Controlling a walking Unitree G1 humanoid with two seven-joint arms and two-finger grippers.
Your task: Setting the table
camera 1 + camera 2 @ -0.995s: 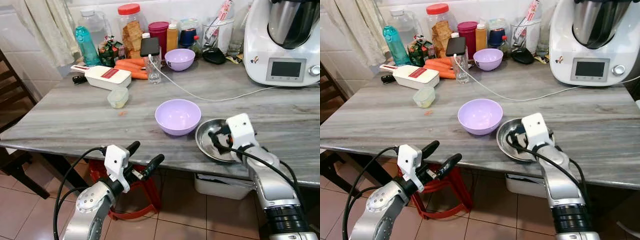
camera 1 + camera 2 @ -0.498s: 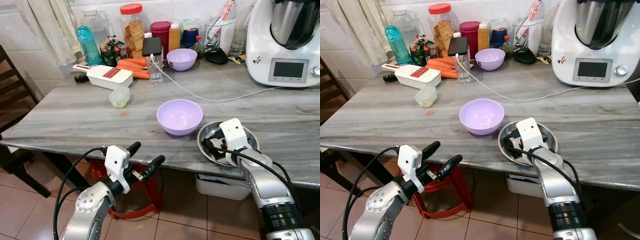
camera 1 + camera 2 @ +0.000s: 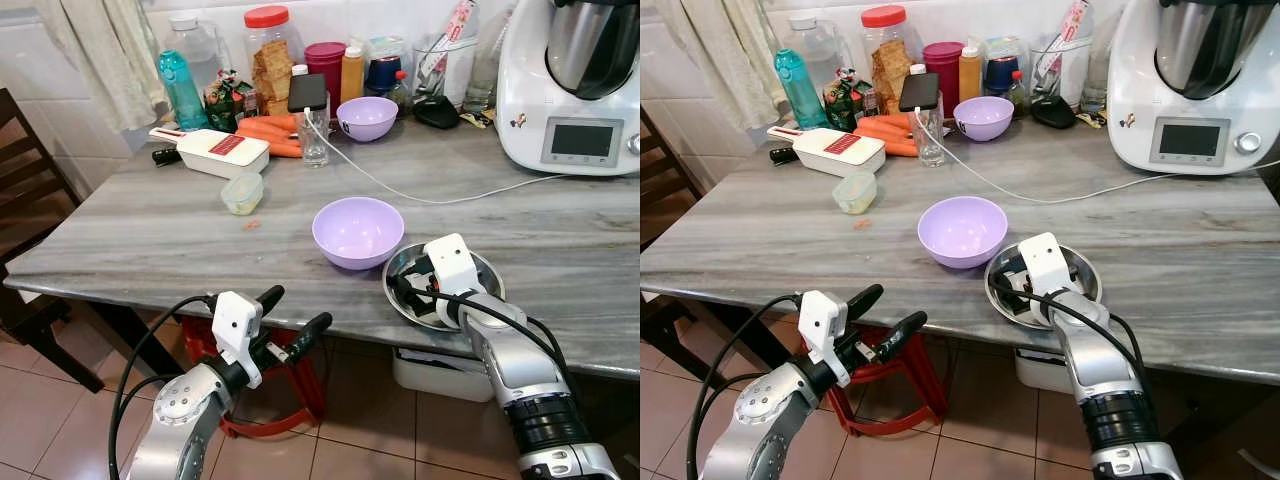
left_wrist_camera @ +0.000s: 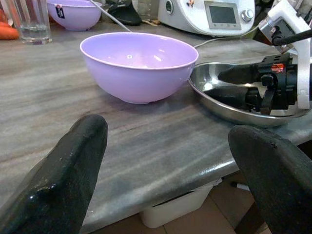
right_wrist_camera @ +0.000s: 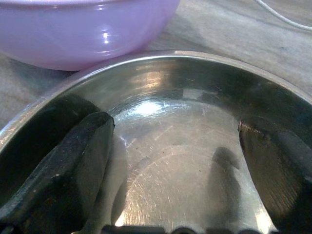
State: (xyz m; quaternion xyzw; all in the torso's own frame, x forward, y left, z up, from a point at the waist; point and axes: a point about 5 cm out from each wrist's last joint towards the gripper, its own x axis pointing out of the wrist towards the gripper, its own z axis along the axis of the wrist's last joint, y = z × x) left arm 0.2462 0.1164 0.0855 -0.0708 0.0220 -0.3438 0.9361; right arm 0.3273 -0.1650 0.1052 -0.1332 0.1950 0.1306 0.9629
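A shallow steel bowl point(image 3: 488, 280) sits at the table's near edge, its rim next to a purple bowl point(image 3: 357, 232) on its left. My right gripper point(image 3: 415, 288) reaches down into the steel bowl, open, its fingers point(image 5: 73, 161) spread wide over the bowl's shiny bottom point(image 5: 195, 122) and holding nothing. My left gripper point(image 3: 295, 308) is held open just in front of the table's front edge, left of both bowls. From the left wrist, the purple bowl point(image 4: 139, 66) stands ahead of it on the marble top. A second purple bowl point(image 3: 366, 117) stands at the back.
A white kitchen machine point(image 3: 575, 85) stands at the back right, and a white cable point(image 3: 420, 195) runs across the table. At the back left are a glass point(image 3: 311, 140), carrots point(image 3: 270, 135), a slicer point(image 3: 215, 152), jars and a small tub point(image 3: 241, 193). Under the table are a red stool point(image 3: 270, 400) and a bin point(image 3: 440, 370).
My right gripper has shifted left and nearer inside the steel bowl, which has slid slightly toward the purple bowl. The left arm has not moved.
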